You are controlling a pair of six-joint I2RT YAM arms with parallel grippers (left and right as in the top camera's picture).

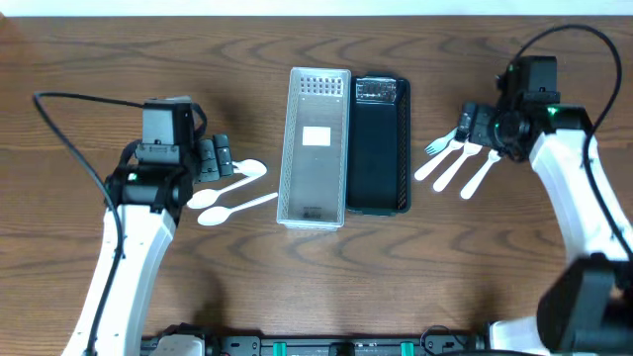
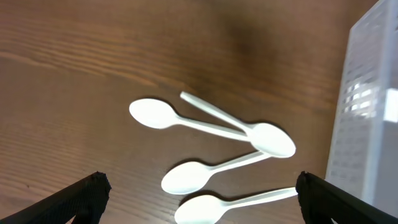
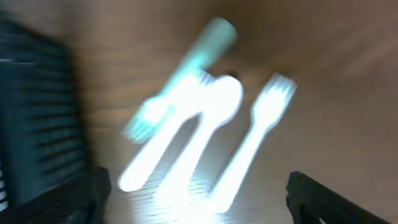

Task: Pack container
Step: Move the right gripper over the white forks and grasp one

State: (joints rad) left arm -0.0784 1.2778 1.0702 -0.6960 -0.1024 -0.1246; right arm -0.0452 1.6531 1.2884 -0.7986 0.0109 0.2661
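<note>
The left gripper [image 2: 200, 185] hung spread wide over four white plastic spoons [image 2: 270, 140]. The right gripper [image 3: 198, 183] was equally wide over blurred white plastic cutlery [image 3: 264, 118]. Between the two arms, the translucent rectangular plastic container [image 1: 315, 148] lay against a black rectangular tray [image 1: 379, 148].

White bin [image 1: 316, 183] and black bin [image 1: 381, 148], touching, block centre. Spoons [image 1: 229, 195] crowd white bin's left wall. Open table [image 1: 423, 213] between black bin and forks [image 1: 457, 163].

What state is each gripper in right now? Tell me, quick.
Left gripper: open, holding nothing, over the white spoons.
Right gripper: open, holding nothing, over the white cutlery; its view is blurred.
</note>
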